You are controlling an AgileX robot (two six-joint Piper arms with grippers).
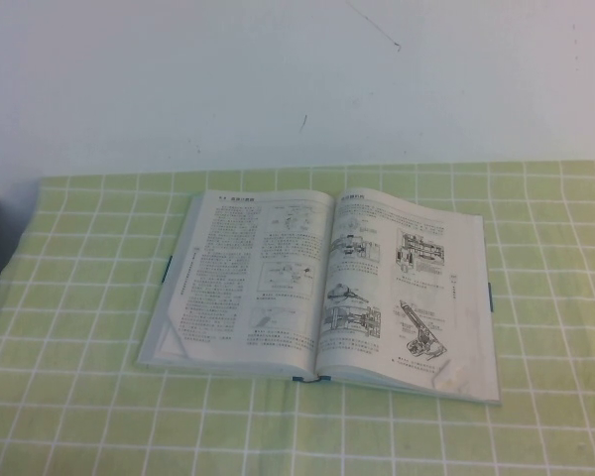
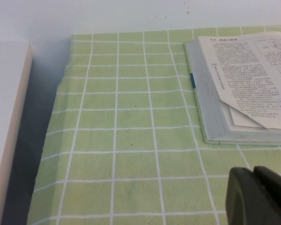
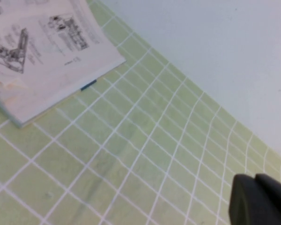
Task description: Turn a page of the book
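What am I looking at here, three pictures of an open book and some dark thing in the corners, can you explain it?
This is a two-armed robot at a table. One picture comes from a raised camera looking down; the other two come from cameras on each arm's wrist. An open book of text and technical drawings lies flat on a green checked tablecloth; its left page has a bent corner. The dark shape in the left wrist picture is the left gripper, hovering off the book's left side. The right gripper hovers off its right side, shut. Neither holds anything, and neither arm shows in the overhead picture.
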